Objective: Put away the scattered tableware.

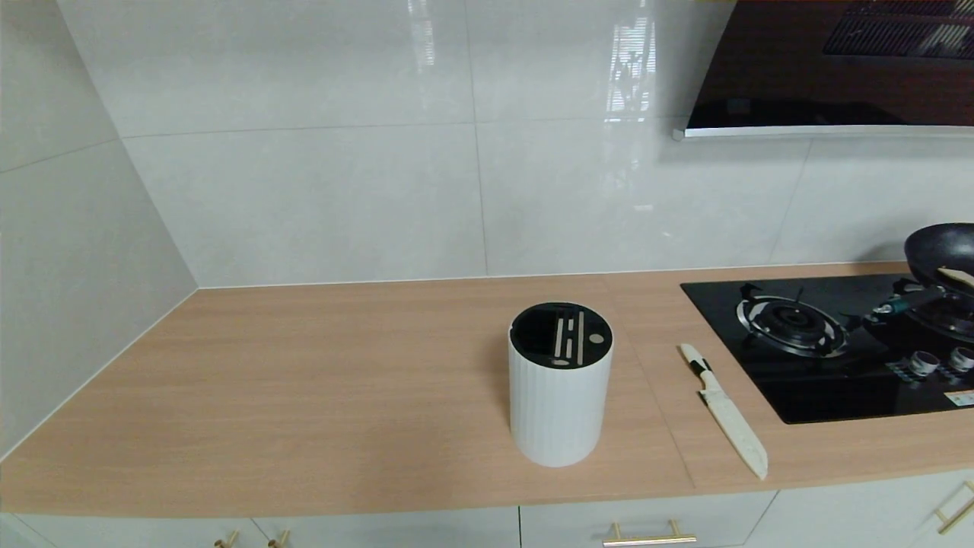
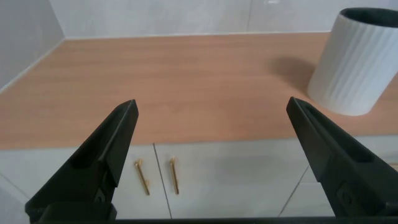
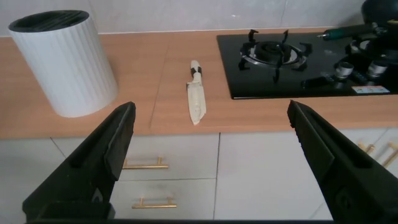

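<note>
A white knife (image 1: 724, 409) with a speckled blade lies flat on the wooden counter (image 1: 319, 380), between the holder and the stove; it also appears in the right wrist view as the knife (image 3: 195, 99). A white ribbed cylindrical holder (image 1: 560, 384) with a black slotted top stands upright mid-counter, seen too as the holder (image 2: 356, 61) and the holder (image 3: 64, 61). My left gripper (image 2: 211, 118) is open, held in front of the counter edge, to the left of the holder. My right gripper (image 3: 211, 118) is open, off the counter's front edge facing the knife.
A black gas stove (image 1: 837, 342) sits at the right with a dark pan (image 1: 942, 255) on its far burner. Tiled walls close the back and left. Cabinet doors with gold handles (image 1: 649, 536) run below the counter. Open counter stretches left of the holder.
</note>
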